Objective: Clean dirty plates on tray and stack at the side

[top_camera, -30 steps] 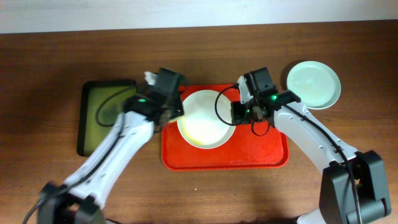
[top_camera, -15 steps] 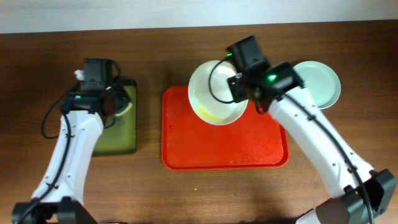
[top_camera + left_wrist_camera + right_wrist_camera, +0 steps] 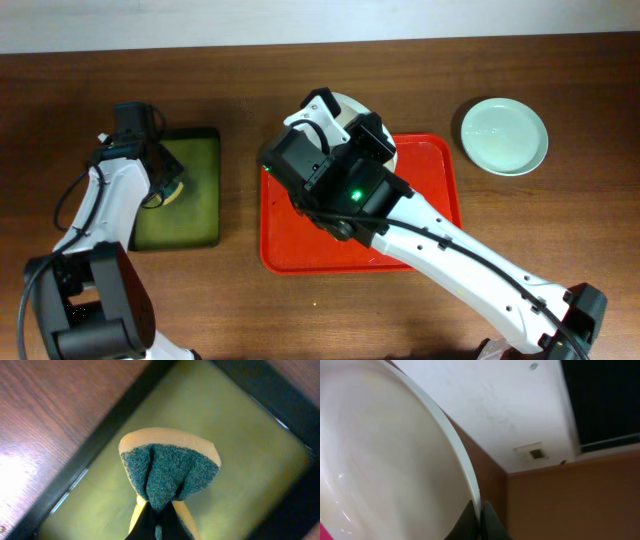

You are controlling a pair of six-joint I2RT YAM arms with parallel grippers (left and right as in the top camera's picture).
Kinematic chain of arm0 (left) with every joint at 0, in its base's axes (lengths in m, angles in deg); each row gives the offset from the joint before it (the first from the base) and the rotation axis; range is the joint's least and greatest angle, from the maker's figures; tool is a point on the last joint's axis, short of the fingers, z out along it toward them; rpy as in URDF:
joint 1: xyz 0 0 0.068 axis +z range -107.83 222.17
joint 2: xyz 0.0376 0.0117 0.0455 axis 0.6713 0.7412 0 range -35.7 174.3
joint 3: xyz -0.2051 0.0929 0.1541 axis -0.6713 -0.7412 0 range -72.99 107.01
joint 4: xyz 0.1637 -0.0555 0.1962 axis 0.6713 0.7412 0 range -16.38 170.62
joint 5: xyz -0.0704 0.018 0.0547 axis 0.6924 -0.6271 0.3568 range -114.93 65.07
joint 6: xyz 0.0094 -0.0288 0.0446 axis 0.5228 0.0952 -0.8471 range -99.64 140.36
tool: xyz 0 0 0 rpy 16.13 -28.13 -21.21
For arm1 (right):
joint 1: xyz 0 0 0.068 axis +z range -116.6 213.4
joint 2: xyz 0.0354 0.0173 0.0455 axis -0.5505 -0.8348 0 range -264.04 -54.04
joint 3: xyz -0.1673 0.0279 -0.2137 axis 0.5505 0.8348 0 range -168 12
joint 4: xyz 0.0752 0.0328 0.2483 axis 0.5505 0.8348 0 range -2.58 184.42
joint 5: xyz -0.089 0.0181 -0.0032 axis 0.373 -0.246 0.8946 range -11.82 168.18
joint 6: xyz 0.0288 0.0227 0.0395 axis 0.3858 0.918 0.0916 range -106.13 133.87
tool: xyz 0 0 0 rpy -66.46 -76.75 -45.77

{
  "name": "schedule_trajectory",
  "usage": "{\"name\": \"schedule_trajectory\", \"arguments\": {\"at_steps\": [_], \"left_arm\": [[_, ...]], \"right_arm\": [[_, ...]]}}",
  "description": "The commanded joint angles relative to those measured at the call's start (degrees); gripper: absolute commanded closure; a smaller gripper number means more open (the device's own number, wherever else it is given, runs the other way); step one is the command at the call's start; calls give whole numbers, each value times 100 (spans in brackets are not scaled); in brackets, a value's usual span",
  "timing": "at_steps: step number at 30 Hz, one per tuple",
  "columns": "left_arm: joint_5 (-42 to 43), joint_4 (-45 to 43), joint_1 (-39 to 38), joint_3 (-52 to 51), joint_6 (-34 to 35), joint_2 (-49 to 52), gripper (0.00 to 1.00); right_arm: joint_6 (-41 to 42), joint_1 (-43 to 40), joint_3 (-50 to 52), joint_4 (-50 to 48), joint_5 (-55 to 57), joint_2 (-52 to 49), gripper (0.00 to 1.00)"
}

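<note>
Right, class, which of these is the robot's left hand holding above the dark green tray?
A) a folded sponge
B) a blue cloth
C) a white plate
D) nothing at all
A: the left wrist view shows the left hand shut on a folded yellow-and-green sponge above the olive tray.
</note>
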Motion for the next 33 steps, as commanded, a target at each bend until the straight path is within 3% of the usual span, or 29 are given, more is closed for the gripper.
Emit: {"name": "schedule_trajectory", "arguments": {"at_steps": [1, 9, 10, 16, 18, 19, 22, 26, 33], "left_arm": [[-57, -9, 79, -17, -103, 354, 100], [166, -39, 79, -15, -107, 791, 99], [275, -44, 81, -7, -107, 772, 95], [339, 350, 85, 413, -328, 343, 53], [356, 546, 85, 562, -326, 74, 12], [358, 634, 85, 621, -323, -66, 1], [426, 743, 83, 684, -323, -654, 1], [468, 761, 83, 684, -323, -1071, 1], [459, 1038, 85, 682, -323, -1134, 1]], "right_arm": [[-608, 81, -131, -94, 544, 129, 96], [-966, 81, -131, -247, 914, 129, 96], [-1010, 81, -131, -289, 968, 129, 96], [-1427, 81, -131, -570, 992, 131, 96], [-1451, 81, -131, -570, 994, 129, 96], [-1532, 81, -131, -570, 994, 131, 96], [-2133, 131, -131, -612, 1104, 129, 96], [-2304, 284, -131, -861, 1217, 129, 96], [-1198, -111, -114, -22, -1392, -20, 96]]}}
